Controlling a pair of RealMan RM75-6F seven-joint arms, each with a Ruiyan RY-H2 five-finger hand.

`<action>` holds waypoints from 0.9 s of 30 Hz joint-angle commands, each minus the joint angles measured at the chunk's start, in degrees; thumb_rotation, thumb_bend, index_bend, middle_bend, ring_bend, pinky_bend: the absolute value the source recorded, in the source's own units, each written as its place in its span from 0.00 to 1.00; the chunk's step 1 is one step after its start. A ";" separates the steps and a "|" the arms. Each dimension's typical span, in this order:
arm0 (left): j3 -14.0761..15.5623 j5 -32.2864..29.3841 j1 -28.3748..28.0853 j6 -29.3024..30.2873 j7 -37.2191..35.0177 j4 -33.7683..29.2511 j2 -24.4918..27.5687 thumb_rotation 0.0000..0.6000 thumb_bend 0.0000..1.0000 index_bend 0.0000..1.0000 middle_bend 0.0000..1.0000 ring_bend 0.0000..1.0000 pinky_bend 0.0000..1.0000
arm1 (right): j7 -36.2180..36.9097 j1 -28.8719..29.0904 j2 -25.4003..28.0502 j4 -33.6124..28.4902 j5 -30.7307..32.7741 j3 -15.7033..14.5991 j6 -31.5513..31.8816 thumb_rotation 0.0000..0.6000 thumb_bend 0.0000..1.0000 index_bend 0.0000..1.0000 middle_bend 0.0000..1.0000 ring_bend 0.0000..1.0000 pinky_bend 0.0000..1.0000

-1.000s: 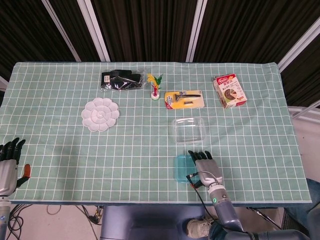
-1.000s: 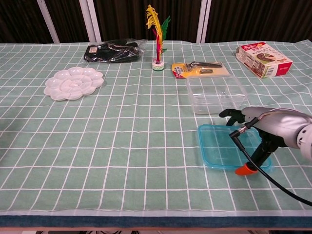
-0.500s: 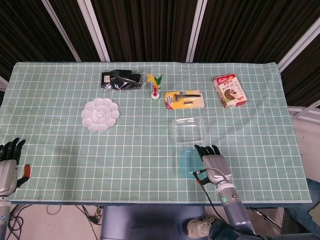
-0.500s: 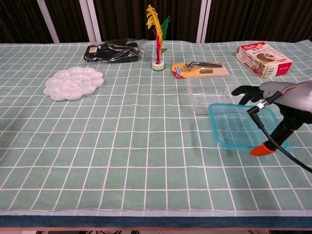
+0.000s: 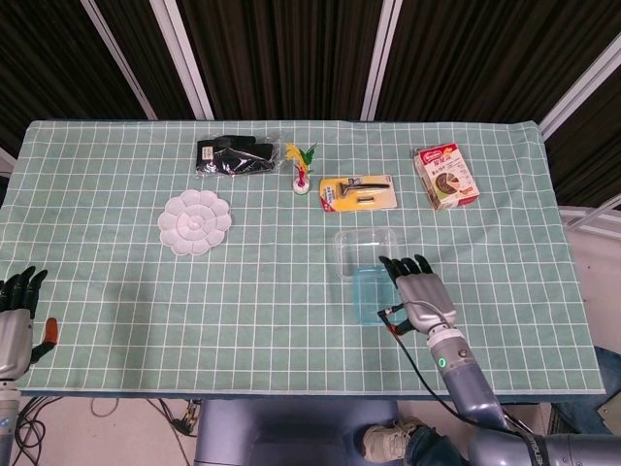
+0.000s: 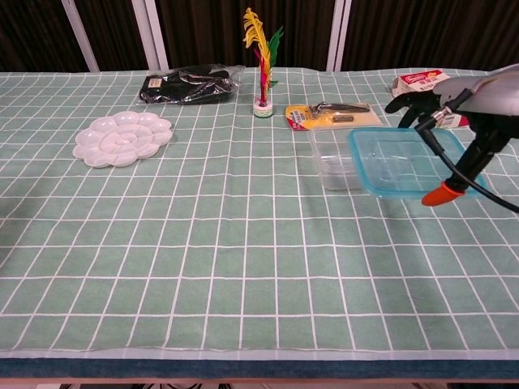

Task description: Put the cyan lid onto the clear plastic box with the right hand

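While right hand (image 6: pixel 454 101) grips cyan lid (image 6: pixel 403 162), lid now lifted off desk (previously flat), overlapping clear plastic box (image 6: pixel 345 158); lowering remains.

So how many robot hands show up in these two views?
2. The right hand holds the cyan lid near the clear plastic box; the left hand sits at the table's near-left edge.

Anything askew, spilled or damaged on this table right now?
Nothing stands out. The right hand holds the cyan lid roughly level above the table, overlapping the clear box, which sits upright and empty. The other items are upright or lying flat, and intact.
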 commanded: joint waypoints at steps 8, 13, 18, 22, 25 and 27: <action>-0.46 -1.00 0.12 0.35 0.27 0.12 -0.19 1.00 0.53 0.06 0.00 0.00 0.00 | 2.20 8.53 4.10 11.36 7.05 3.79 -14.61 1.00 0.38 0.00 0.43 0.12 0.00; -0.52 -1.28 0.10 0.34 0.50 0.24 -0.33 1.00 0.53 0.06 0.00 0.00 0.00 | 3.00 12.39 3.40 17.59 8.68 3.53 -20.23 1.00 0.38 0.00 0.43 0.12 0.00; -0.79 -1.89 0.01 0.30 0.82 0.22 -0.48 1.00 0.53 0.06 0.00 0.00 0.00 | 5.45 14.91 2.12 22.66 11.66 2.89 -24.31 1.00 0.38 0.00 0.43 0.12 0.00; -1.00 -2.49 -0.06 0.20 1.03 0.01 -0.48 1.00 0.53 0.06 0.00 0.00 0.00 | 7.20 16.49 0.95 26.57 12.98 2.31 -26.32 1.00 0.38 0.00 0.43 0.12 0.00; -1.05 -2.76 -0.13 0.04 1.17 -0.05 -0.47 1.00 0.53 0.06 0.00 0.00 0.00 | 8.10 17.32 0.09 28.44 13.21 1.40 -26.98 1.00 0.38 0.00 0.43 0.12 0.00; -1.05 -2.96 -0.17 -0.10 1.25 -0.07 -0.44 1.00 0.53 0.06 0.00 0.00 0.00 | 8.83 17.74 -0.67 29.32 13.23 0.84 -26.82 1.00 0.38 0.00 0.43 0.12 0.00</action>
